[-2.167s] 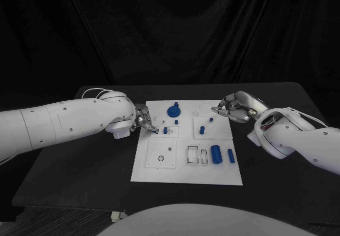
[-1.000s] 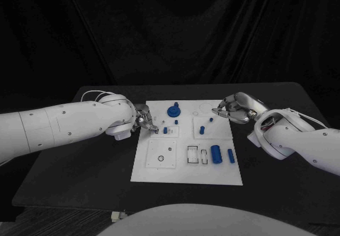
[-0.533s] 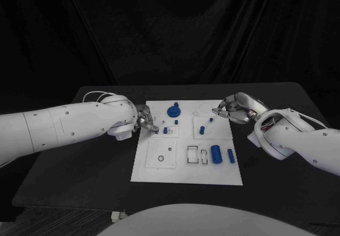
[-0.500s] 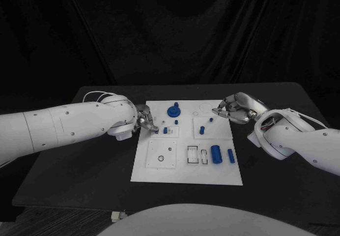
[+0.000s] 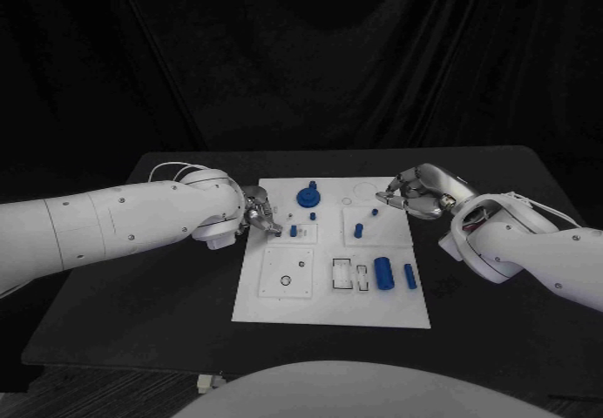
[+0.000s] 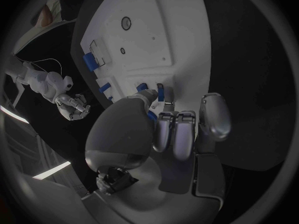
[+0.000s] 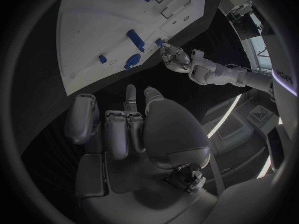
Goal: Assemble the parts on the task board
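Left hand (image 5: 258, 218), fingers curled and apparently holding a small part, is hovering just beside the upright peg (image 5: 293, 232), nearer than the right hand (image 5: 412, 197).

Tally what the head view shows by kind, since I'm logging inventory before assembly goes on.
Blue parts: 9
White task board: 1
Silver hands: 2 (left hand, right hand)
Total: 12
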Controlling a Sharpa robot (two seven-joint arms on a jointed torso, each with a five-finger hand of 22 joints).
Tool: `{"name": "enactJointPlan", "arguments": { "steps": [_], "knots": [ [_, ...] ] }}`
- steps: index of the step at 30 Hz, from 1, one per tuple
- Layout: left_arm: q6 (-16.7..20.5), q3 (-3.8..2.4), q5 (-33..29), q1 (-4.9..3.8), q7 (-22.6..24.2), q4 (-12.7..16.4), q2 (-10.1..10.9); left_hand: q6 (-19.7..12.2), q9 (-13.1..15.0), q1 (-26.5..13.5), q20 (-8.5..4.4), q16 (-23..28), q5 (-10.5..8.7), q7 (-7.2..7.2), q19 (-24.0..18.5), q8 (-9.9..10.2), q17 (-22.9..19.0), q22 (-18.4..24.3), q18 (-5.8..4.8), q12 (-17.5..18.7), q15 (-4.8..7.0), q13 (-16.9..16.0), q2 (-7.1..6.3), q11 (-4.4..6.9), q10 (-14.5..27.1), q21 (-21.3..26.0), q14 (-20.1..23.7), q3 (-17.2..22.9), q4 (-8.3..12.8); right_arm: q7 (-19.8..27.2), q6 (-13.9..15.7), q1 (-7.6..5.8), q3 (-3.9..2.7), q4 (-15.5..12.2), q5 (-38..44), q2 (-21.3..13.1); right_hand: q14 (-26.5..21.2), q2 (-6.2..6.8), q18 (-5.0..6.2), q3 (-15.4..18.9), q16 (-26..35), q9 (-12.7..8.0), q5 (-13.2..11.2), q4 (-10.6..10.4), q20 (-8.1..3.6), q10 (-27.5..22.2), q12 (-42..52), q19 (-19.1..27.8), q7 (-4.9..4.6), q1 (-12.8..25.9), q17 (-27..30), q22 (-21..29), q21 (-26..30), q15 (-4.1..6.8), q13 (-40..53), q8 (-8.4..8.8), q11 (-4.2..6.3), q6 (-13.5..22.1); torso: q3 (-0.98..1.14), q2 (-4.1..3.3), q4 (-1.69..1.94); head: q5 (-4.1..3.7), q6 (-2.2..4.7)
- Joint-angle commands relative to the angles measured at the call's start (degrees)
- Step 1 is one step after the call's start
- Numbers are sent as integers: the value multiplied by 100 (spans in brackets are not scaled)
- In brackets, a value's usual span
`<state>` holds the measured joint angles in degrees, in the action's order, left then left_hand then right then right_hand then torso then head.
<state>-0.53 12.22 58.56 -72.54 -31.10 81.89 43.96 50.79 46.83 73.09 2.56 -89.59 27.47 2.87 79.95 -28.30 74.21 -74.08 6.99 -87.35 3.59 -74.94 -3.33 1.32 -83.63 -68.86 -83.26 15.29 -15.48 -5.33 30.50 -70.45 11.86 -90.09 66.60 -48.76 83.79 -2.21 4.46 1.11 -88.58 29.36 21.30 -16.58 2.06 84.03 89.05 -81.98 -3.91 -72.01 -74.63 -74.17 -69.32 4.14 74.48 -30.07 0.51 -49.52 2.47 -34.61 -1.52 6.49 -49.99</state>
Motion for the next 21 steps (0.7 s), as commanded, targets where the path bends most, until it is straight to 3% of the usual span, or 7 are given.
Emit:
{"name": "enactJointPlan", "arguments": {
  "steps": [1,12,21],
  "knots": [
    [-81,-2,4,16,64,11,-10,63,77,-5,-40,3,-29,-73,-42,-137,1444,-948,-216,102,74,-991,-1,42,-229,71,-600,418,66,-71,16,19,-4,2,33,5,621,-49,16,-20,-142,30,122,25,23,597,95,-9,31,-103,-1537,-970,87,-10,1552,-19,2,52,-1,0,-1,4,-1],
    [-85,-2,4,18,83,14,3,59,73,36,-42,8,-9,-80,-48,-130,1431,-944,-213,112,77,-980,-14,48,-219,89,-593,499,149,-77,4,25,-4,7,33,8,621,-49,16,-20,-142,30,122,25,23,597,95,-9,31,-103,-1537,-970,87,-10,1552,-19,2,52,0,0,2,3,-1],
    [300,-2,4,19,404,111,67,82,98,104,-48,4,141,-77,-39,-162,1444,-949,-215,102,81,-997,-41,50,-235,87,-600,722,340,-87,3,26,-4,4,33,-1,621,-54,17,-26,-142,30,128,25,23,597,95,-8,31,-110,-1537,-969,91,-10,1552,-19,2,52,1,1,-2,10,-1]
  ]
}}
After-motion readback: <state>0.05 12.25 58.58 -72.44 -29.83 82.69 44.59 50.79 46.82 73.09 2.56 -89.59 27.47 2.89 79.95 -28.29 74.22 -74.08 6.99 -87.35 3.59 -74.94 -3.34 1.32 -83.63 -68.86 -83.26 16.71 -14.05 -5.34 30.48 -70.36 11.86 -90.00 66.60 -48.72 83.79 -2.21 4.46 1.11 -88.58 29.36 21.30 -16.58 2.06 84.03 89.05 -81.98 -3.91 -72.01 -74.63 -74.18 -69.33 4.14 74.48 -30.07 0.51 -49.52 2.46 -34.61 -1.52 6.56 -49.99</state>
